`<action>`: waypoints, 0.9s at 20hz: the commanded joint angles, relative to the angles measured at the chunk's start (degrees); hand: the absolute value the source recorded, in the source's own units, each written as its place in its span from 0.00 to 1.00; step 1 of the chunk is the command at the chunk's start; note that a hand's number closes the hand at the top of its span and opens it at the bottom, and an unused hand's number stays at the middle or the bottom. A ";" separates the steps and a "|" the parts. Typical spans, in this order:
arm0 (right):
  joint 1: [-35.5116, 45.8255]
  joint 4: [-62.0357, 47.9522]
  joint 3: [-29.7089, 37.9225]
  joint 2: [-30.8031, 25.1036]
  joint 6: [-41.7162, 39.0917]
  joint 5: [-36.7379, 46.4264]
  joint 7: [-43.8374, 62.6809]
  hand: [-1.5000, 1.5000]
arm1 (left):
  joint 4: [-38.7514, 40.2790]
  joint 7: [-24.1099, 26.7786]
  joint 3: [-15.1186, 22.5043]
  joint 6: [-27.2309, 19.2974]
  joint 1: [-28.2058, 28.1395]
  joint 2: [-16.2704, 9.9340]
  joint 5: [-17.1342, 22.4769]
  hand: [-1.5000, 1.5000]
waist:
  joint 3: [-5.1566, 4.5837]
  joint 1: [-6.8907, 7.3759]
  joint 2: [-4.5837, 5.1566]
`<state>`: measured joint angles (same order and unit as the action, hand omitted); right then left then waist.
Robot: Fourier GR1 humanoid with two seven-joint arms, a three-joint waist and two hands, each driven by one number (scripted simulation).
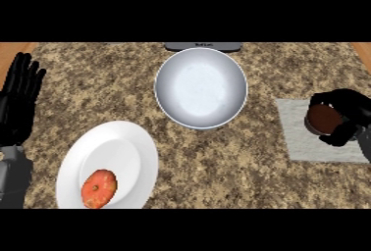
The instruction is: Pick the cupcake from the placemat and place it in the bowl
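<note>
We observed the right hand (346, 116) over the grey placemat (311, 147) at the counter's right side, its fingers and thumb curled round the cupcake (322, 119). The cupcake's brown top showed between thumb and fingers; whether its base touched the placemat we could not tell. The bowl (201, 87), pale grey and holding nothing, stood near the middle of the granite counter (217, 166), well apart from the cupcake and to its left. The left hand (20, 93) rested at the left edge, fingers straight and upward, grasping nothing. A white plate (109, 164) at lower left carried an orange round food item (99, 188).
</note>
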<state>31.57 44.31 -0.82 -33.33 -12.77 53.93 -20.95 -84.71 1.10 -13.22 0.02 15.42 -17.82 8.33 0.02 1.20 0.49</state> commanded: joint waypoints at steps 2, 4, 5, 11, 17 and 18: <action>4.19 -11.79 2.58 -13.71 -0.12 1.45 -13.73 1.00 | -0.59 -1.28 1.51 -0.01 1.48 1.07 0.03 0.50 | 0.29 1.63 0.94; 7.22 -17.30 2.22 -12.13 4.37 3.23 -15.66 1.00 | 1.50 1.53 1.38 0.23 1.96 1.26 -0.56 0.50 | 0.28 2.17 1.18; 8.67 -18.38 3.13 -14.96 3.18 2.78 -17.95 1.00 | 0.31 1.28 0.76 1.07 -0.27 0.86 0.30 0.50 | 0.25 2.36 0.88; 13.81 -24.55 7.24 -15.34 13.06 2.28 -18.67 1.00 | 0.25 -0.65 1.40 -1.61 2.54 1.77 -1.07 0.50 | 0.27 1.71 0.68; 21.92 -24.38 10.17 -18.33 2.57 -1.92 -26.88 1.00 | 0.93 0.23 -0.40 -0.96 1.32 0.52 -0.59 0.50 | 0.04 0.17 -0.06; 25.70 -24.78 10.93 -19.92 -1.40 -2.89 -28.16 1.00 | -0.10 1.60 1.58 -0.58 -0.61 1.97 -1.52 0.50 | 0.05 1.04 0.10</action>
<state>51.78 19.99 7.96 -51.08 -8.12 53.74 -44.21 -85.08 1.06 -11.98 -0.80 16.12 -16.30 7.37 0.16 2.44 0.78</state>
